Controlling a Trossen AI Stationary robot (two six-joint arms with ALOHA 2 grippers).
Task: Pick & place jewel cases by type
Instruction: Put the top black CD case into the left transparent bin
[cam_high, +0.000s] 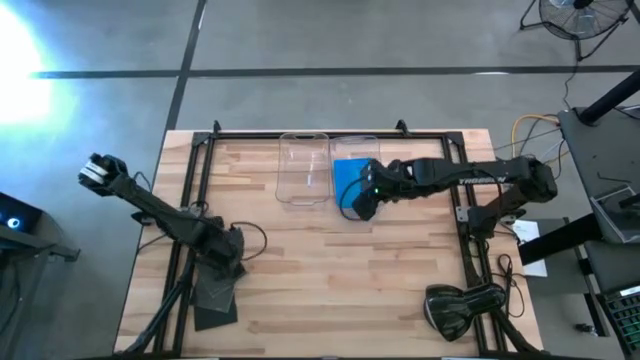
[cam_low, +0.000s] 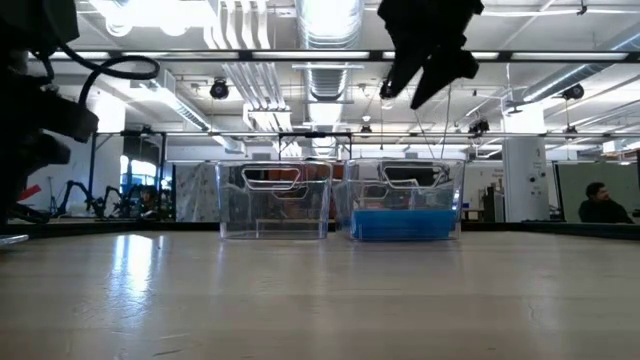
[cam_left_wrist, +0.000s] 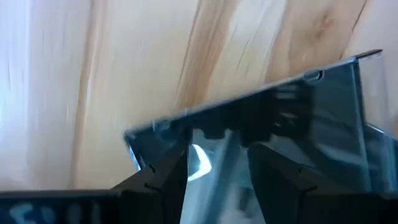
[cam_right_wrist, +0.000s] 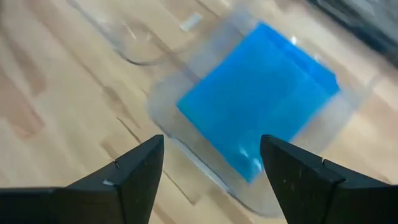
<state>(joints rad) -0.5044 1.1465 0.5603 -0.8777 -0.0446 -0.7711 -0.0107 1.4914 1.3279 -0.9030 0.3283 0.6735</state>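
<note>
The left gripper (cam_left_wrist: 217, 177) is open over the near edge of a dark jewel case (cam_left_wrist: 292, 130); its two fingers (cam_left_wrist: 158, 180) hover apart above a corner region while the rest of the grey, glassy case stretches forward beyond the tips. In the high view this gripper (cam_high: 222, 262) sits low over the near-left part of the table (cam_high: 330, 270), with a dark case (cam_high: 213, 298) lying just beneath and beside it.

The right gripper (cam_right_wrist: 211, 165) hangs with its jaws spread wide and nothing between them. Straight ahead of its tips, inside the right bin (cam_right_wrist: 168, 118), lie the blue jewel cases (cam_right_wrist: 261, 93) in a flat stack. Beyond that, on the far side from the jaws, stands the left bin (cam_high: 303, 168), which looks to hold nothing.

The cases are likely light, rigid and slick, and brittle at hinge and corners, so a thin-edge pinch could let one pivot or slip. Gripping across an edge near its middle, with moderate force, seems safest; lying flat on wood, a case gives little purchase.
</note>
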